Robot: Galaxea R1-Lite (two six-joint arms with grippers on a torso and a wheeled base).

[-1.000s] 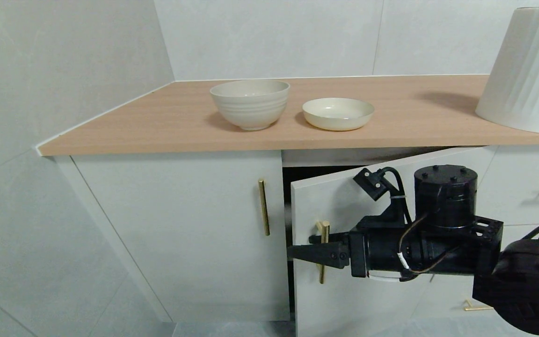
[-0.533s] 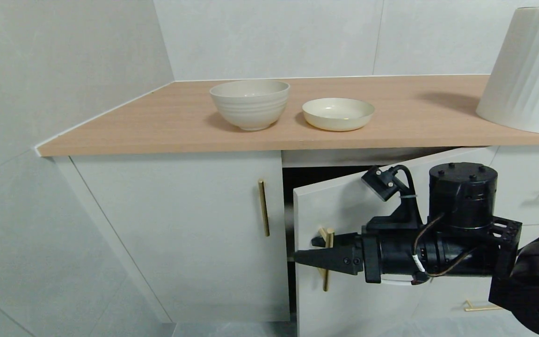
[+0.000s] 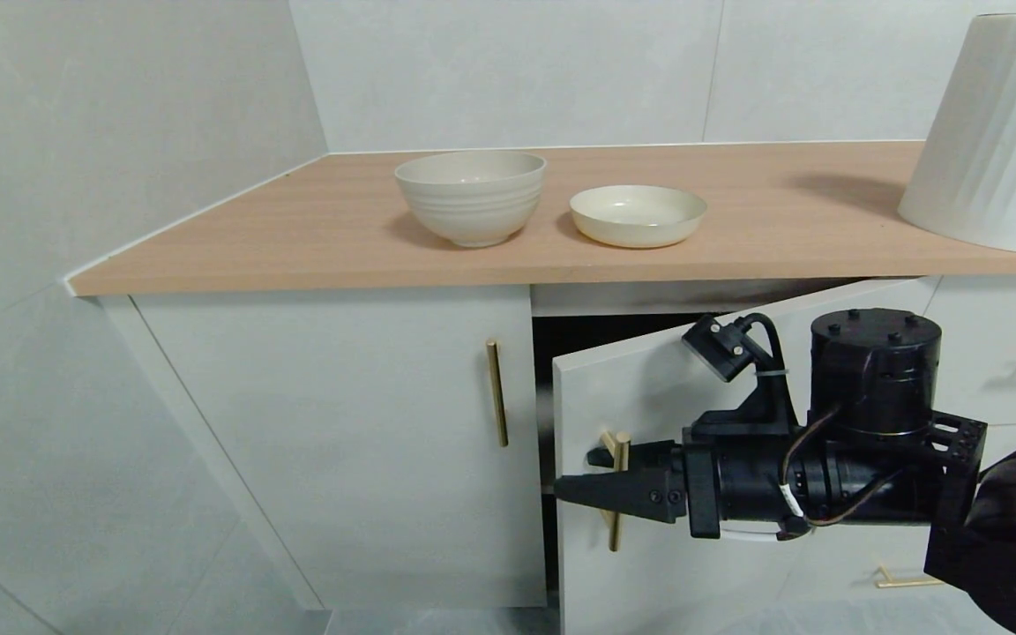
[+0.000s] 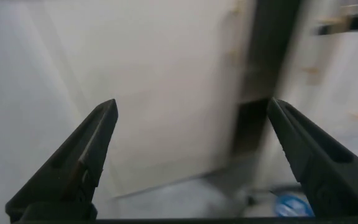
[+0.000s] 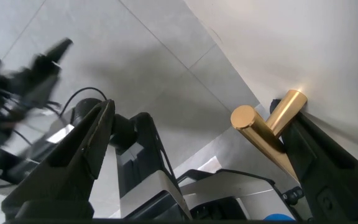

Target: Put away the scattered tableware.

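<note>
Brass bar handle [image 3: 616, 489] of the ajar white cabinet door [image 3: 649, 388] sits between the spread jaws of the right gripper [image 3: 583, 476], presumably to swing it open for the ribbed beige bowl [image 3: 471, 196] and shallow cream dish [image 3: 638, 214] on the wooden countertop [image 3: 296, 238]; left gripper [image 4: 191, 102] gapes wide, empty.

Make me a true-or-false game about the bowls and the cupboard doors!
1. A deep bowl and a shallow bowl sit on the wooden counter. True.
2. The deep bowl is stacked inside the shallow bowl. False: they stand side by side, apart.
3. The right cupboard door is ajar. True.
4. Both cupboard doors are open. False: the left door is shut.
5. The right gripper is at the ajar door's gold handle. True.
6. The right gripper carries a bowl. False: its fingers are open, one on each side of the handle, and hold no bowl.
</note>
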